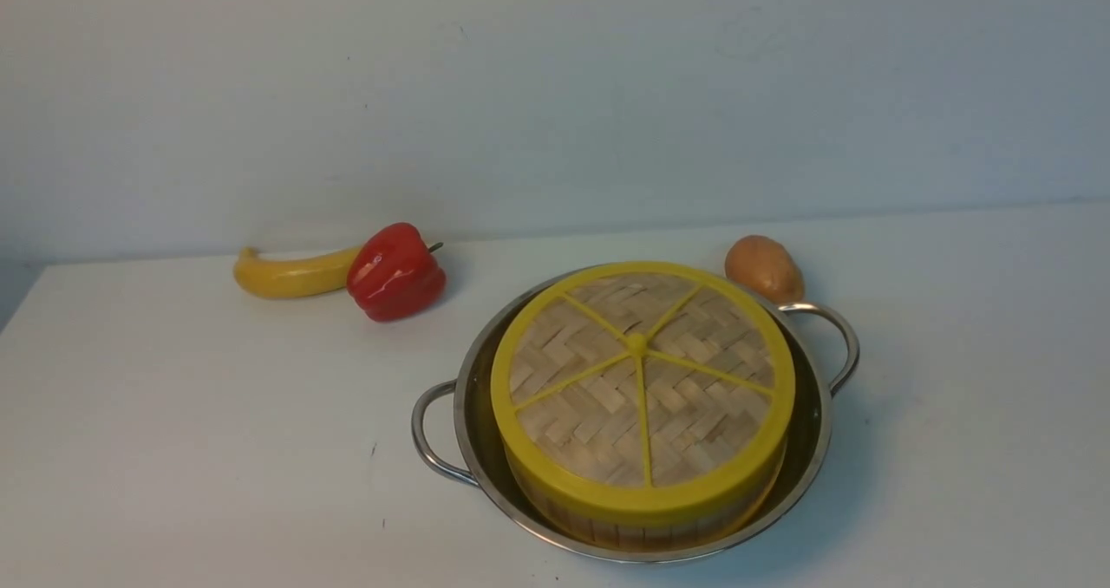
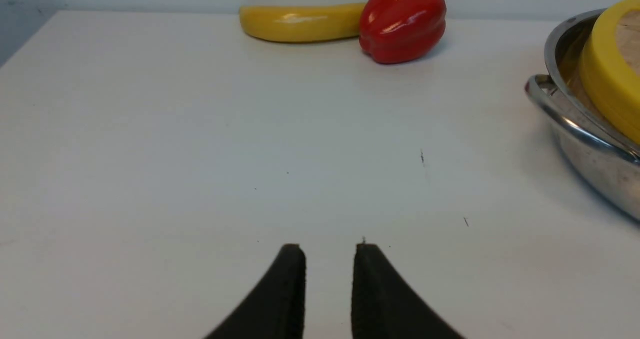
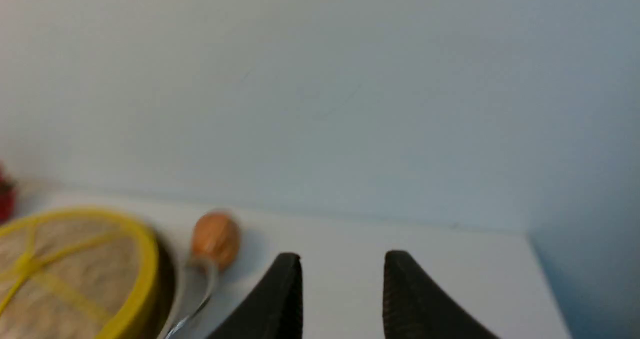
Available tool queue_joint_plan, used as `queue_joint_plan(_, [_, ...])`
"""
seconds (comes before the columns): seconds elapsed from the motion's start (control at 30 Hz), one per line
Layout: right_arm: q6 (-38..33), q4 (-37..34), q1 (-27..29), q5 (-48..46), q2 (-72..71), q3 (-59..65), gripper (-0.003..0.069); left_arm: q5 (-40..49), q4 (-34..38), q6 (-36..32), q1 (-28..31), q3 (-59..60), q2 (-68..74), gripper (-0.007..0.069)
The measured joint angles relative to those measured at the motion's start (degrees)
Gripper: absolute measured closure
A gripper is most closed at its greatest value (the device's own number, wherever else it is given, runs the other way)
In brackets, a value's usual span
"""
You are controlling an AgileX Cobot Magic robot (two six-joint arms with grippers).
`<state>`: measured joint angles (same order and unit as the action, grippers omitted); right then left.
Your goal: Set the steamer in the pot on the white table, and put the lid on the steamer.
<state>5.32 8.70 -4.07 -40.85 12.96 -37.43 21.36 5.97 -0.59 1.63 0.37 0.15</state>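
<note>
The white surface (image 1: pixel 173 414) carries the pot (image 1: pixel 811 449), which cradles the steamer (image 1: pixel 642 532) so it sits steady. The lid (image 1: pixel 642 388) caps it squarely. With both seated, I judge the job finished, so my left hand (image 2: pixel 328 251) and right hand (image 3: pixel 342 261) hang released, grasping nothing.

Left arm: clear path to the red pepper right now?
Probably yes. In the left wrist view the left gripper is open and empty, and only bare white table lies between it and the red pepper. The banana touches the pepper's left side; the pot sits off to the side.
</note>
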Motion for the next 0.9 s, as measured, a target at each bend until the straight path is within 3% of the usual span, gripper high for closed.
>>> queue_joint_plan(0.13, [2.18,-2.1,6.72,13.6,-0.57,7.44,0.041,0.0,0.0,-0.01,0.0,0.0,0.0,0.0487])
queue_joint_plan(0.27, [3.65,-5.5,8.11,20.57,-1.45,18.4,0.041,0.0,0.0,-0.01,0.0,0.0,0.0,0.0478])
queue_joint_plan(0.6, [3.3,-6.7,7.95,23.5,-8.81,33.01,0.041,0.0,0.0,-0.25,0.0,0.0,0.0,0.0468])
queue_joint_plan(0.9, [2.96,-6.92,7.95,22.74,-12.68,36.41,0.041,-0.02,0.0,-0.25,0.0,0.0,0.0,0.0468])
